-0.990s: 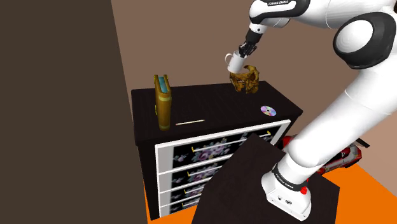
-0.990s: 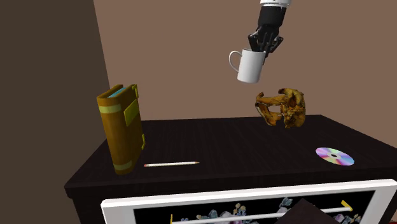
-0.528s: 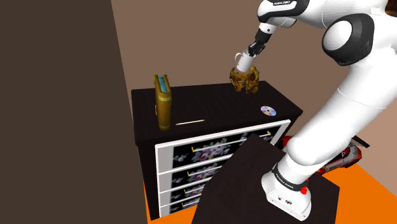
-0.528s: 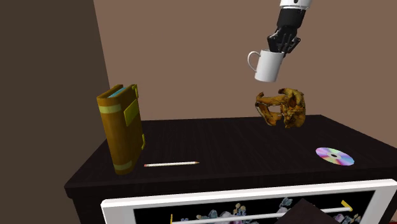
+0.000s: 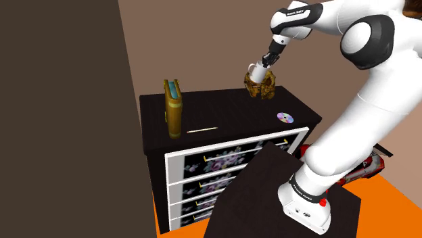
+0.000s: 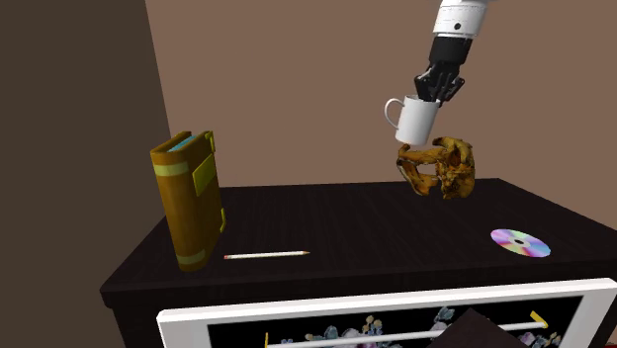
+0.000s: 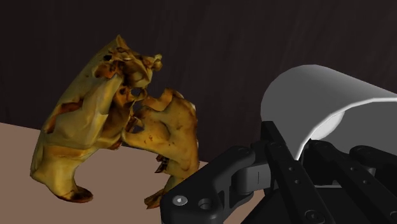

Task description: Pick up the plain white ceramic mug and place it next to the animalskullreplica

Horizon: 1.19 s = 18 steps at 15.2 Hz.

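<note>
We see the white mug (image 6: 418,120) clasped at its rim by the jaws, hanging in the air just above the brown animal skull (image 6: 439,168), handle toward the second exterior view's left. The skull sits at the back of the dark dresser top (image 6: 346,222); a disc (image 6: 520,242), a pencil (image 6: 265,255) and an upright brown book (image 6: 188,203) lie well apart from it

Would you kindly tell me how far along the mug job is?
Done: the white mug is lifted, clasped in the gripper. In hand: it hangs in the air close by the brown skull. Left: setting it on the dresser top beside the skull and releasing.
</note>
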{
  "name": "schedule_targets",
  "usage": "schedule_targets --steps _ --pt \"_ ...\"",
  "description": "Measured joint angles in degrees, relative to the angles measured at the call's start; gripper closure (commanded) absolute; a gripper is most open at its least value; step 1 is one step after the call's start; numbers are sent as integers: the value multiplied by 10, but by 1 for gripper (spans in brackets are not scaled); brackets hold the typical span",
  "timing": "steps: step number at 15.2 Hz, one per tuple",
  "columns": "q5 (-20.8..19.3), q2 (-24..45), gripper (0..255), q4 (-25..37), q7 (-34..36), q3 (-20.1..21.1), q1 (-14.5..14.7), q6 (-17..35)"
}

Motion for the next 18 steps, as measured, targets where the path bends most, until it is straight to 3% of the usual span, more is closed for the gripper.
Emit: schedule_targets --steps 18 --pt "27 41 255 -91 -26 4 -1 128"
